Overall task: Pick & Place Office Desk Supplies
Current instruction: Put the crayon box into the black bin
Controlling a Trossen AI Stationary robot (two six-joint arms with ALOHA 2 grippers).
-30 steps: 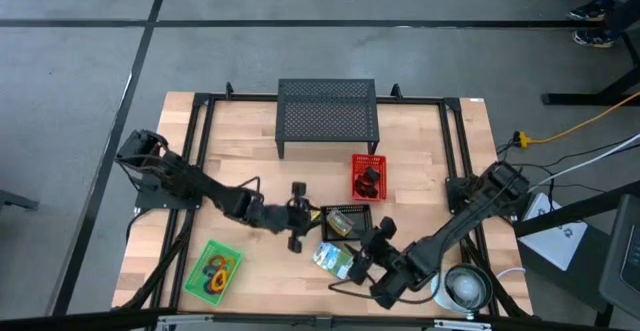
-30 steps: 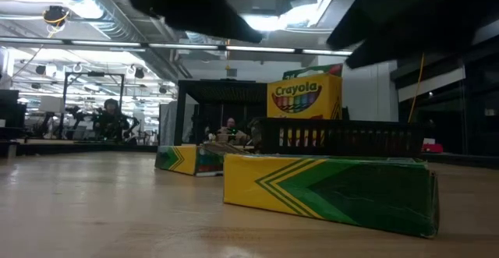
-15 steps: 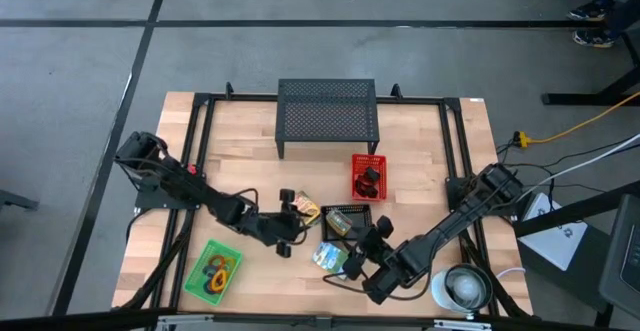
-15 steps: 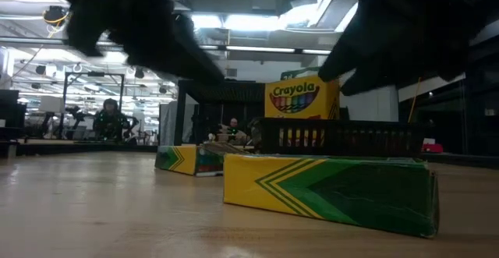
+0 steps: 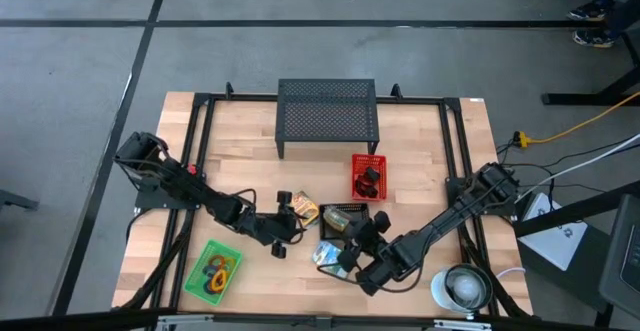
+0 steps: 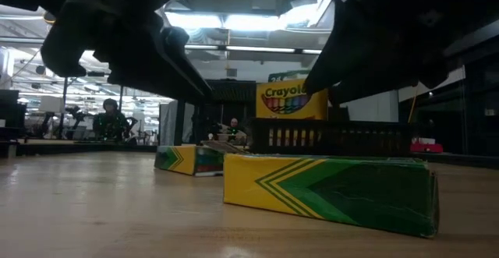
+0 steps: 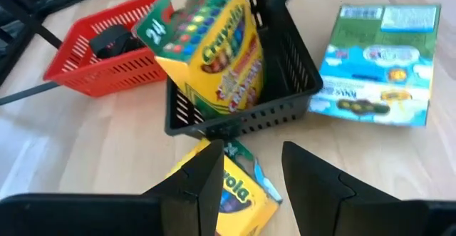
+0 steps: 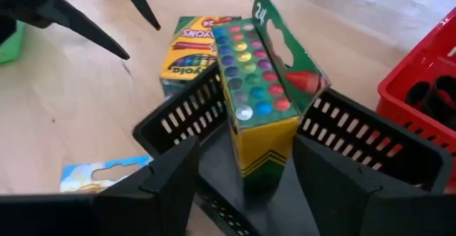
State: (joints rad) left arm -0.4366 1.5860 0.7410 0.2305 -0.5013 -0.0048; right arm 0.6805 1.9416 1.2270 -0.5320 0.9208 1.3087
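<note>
Left pincer (image 7: 253, 182): fingers partly open, nothing held. Over the last second it has drawn back from the black basket (image 7: 242, 111) toward the desk's (image 5: 420, 151) front-left. It now hangs over the flat crayon box (image 7: 231, 186).
Right pincer (image 8: 246, 168): fingers wide, one on each side of the upright crayon box (image 8: 260, 100); no grip can be seen. Its arm has moved in toward the basket from the front-right.
Upright crayon box: stands tilted inside the black basket. In the low view it has shifted slightly sideways since a second ago.
Flat crayon box: lies on the desk just beside the basket, with the left pincer still over it.
Blue packet (image 7: 377, 65): flat on the desk near the basket, untouched.
Loops (image 5: 218, 269): in the green tray (image 5: 200, 286) at the front-left.
Red basket (image 5: 368, 177): behind the black one, with dark items inside.
Task meaning: one box looks placed; the flat box and the packet are probably still to be moved.
</note>
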